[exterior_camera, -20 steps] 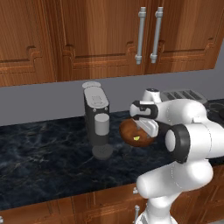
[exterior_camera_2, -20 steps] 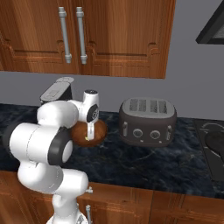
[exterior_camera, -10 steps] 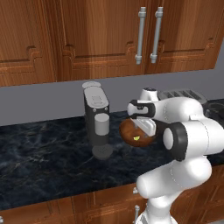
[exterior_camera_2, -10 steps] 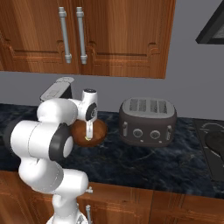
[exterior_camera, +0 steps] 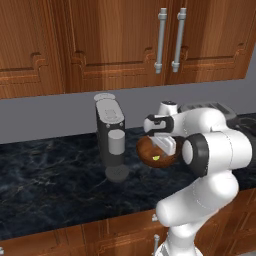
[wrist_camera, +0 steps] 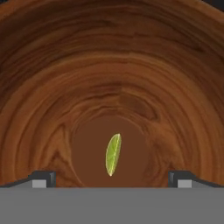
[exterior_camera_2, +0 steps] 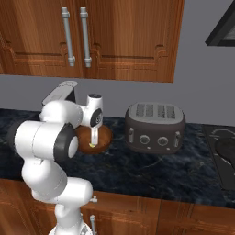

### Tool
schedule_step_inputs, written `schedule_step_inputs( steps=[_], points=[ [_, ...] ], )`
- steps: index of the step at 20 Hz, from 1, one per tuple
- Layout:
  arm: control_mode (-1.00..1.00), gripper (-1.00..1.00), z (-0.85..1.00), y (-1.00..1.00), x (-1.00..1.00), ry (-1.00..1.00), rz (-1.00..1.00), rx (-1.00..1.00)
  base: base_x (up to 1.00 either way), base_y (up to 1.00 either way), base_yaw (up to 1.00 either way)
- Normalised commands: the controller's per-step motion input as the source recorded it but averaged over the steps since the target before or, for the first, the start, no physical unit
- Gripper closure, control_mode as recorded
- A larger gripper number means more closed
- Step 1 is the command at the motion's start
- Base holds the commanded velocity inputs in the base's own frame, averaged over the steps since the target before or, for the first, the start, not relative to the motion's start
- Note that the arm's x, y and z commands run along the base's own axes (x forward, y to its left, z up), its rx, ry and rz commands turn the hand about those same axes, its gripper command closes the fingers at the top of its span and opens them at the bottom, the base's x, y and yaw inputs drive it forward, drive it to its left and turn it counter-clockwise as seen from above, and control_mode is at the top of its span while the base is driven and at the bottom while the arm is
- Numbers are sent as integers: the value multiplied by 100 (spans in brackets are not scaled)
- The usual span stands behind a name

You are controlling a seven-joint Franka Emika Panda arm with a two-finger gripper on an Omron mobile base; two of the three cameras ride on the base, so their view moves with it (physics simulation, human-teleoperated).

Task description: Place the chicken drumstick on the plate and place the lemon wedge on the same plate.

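A small yellow-green lemon wedge [wrist_camera: 113, 154] lies on the bottom of a round brown wooden bowl [wrist_camera: 109, 65] on the dark counter. My gripper [wrist_camera: 111, 177] hangs straight over it, jaws open wide, one fingertip on each side of the wedge and nothing between them. From the left base view the gripper [exterior_camera: 167, 145] points down into the bowl [exterior_camera: 145, 151], where the wedge [exterior_camera: 156, 158] shows as a yellow speck. The right base view has the gripper [exterior_camera_2: 94, 136] above the same bowl [exterior_camera_2: 104, 137]. The chicken drumstick and the plate are out of view.
A dark coffee machine [exterior_camera: 110, 130] with a grey cup [exterior_camera: 116, 142] stands just left of the bowl. A four-slot toaster [exterior_camera_2: 155, 127] sits to the bowl's right, with a stovetop [exterior_camera_2: 225, 151] beyond it. Wooden wall cabinets hang above the counter.
The arm's elbow has shifted slightly. The hand stays over the bowl with its jaws open.
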Motion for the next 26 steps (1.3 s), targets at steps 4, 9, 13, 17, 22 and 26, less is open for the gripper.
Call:
schedule_step_inputs(
  steps=[4, 9, 13, 17, 22, 26],
  points=[
    [-100, -100, -14, 0, 14, 0, 0, 0, 0, 0, 0],
    [-100, -100, -10, 0, 1, 0, 0, 0, 0, 0, 0],
    [-100, -100, -1, 1, -1, 0, 0, 0, 0, 0, 0],
    [-100, -100, 0, 4, -2, 0, 0, 0, 0, 0, 0],
    [-100, -100, 0, 1, -17, 0, 0, 0, 0, 0, 0],
    [-100, -100, 0, 0, -16, 0, 0, 0, 0, 0, 0]
  ],
)
